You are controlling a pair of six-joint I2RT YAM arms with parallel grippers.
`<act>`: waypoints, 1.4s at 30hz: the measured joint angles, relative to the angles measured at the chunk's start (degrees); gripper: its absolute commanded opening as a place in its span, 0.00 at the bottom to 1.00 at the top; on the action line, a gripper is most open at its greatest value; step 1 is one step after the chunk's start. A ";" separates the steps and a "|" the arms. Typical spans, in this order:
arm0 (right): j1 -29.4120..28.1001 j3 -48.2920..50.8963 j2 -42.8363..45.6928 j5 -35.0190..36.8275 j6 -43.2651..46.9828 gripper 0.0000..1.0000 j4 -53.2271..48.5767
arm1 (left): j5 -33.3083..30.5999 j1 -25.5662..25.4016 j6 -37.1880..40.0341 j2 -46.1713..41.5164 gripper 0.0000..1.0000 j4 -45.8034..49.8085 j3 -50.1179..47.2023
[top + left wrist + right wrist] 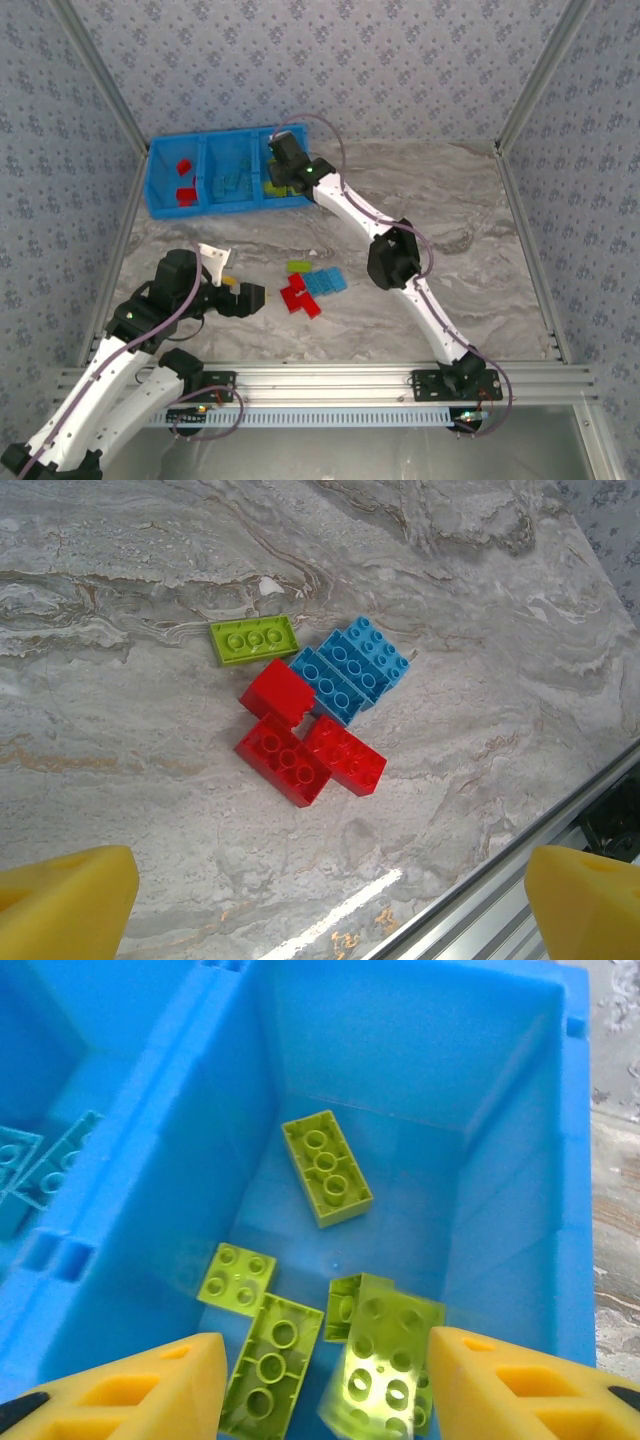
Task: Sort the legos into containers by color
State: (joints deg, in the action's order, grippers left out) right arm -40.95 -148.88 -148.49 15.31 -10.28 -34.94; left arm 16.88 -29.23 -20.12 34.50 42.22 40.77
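Containers (160, 180): red, blue, green legos (326, 1167) apart (right hand (282, 160) above).

The blue bin's (157, 185) compartments hold red, light blue and lime legos (326, 1167) separately; a mixed cluster (300, 765) lies before it.

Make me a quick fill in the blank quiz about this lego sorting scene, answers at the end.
1. The right claw hangs over the bin section holding legos coloured ___.
2. On the table, beside the blue legos, lie ___ red legos.
3. The left claw has its jaws ___.
Answers: green; three; open.
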 measured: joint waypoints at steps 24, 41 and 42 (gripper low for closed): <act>-7.76 80.85 89.05 -8.04 -7.63 0.90 -0.11 | -4.79 -9.99 -13.64 20.00 0.99 -7.80 7.28; -8.22 94.42 110.29 -4.63 -17.25 0.95 -13.97 | -16.17 -25.90 10.32 67.84 0.99 -10.67 33.20; -8.22 94.42 110.22 -4.52 -17.42 0.95 -14.16 | -16.57 -25.86 12.07 70.01 0.99 -10.51 34.47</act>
State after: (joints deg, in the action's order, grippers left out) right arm -49.17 -54.46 -38.26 10.79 -27.70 -49.10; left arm 0.32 -55.09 -8.05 104.51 31.70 75.24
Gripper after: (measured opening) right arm 0.946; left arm 0.992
